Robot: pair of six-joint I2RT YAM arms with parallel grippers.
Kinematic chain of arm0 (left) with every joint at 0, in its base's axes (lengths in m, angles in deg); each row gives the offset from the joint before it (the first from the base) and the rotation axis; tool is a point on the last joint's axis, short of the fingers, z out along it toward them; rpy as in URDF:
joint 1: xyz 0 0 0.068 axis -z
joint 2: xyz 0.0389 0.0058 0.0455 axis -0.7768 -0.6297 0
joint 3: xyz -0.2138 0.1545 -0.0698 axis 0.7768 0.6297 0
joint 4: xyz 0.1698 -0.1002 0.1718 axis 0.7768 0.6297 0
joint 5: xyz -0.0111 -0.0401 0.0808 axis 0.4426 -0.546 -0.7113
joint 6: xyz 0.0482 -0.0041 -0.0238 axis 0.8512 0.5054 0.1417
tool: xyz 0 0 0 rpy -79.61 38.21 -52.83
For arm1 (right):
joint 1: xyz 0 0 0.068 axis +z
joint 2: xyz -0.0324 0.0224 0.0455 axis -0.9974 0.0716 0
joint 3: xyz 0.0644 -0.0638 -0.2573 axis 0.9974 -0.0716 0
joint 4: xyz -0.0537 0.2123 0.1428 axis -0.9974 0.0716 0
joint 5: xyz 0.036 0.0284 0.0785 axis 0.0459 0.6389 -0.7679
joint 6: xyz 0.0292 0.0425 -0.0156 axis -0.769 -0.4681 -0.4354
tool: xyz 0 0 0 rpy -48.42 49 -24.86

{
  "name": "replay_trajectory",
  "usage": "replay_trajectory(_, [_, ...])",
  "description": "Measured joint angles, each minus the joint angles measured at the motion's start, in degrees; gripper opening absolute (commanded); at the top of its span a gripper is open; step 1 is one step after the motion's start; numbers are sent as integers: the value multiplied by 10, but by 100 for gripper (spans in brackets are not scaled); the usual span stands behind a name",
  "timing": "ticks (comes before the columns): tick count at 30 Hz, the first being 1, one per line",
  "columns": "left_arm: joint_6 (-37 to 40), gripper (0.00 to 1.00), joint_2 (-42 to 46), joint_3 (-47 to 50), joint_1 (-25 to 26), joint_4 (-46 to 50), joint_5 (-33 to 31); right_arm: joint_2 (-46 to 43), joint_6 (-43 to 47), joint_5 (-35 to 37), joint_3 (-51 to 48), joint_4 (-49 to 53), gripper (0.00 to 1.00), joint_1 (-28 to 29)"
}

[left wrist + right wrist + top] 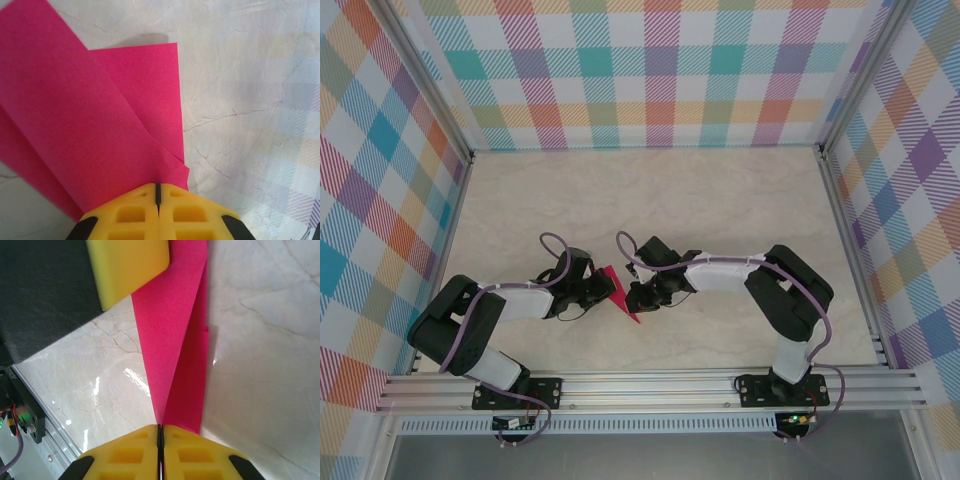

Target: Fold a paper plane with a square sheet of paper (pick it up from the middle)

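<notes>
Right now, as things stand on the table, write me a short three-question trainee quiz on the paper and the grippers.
1. True or false: the left gripper is open and clear of the square sheet of paper.
2. Multiple choice: the right gripper is A) open above the paper, B) shut on the paper, C) shut on nothing.
3. Short answer: in the left wrist view, is the paper one flat layer or overlapping layers?

Key:
1. False. Its jaws are shut on the paper's edge.
2. B.
3. Overlapping layers. One pink layer lies across another.
</notes>
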Motion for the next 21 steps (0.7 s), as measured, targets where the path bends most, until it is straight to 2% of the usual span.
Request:
replay_trajectory(9, [4,0,0,-1,0,3,0,16,-7,4,-20,-31,9,-1])
replay_trajectory(17, [7,0,0,-2,0,4,0,7,-3,2,-25,-35,23,0])
replay_trajectory(21, [10,0,0,-4,0,8,0,-5,8,10,-28,-16,26,2])
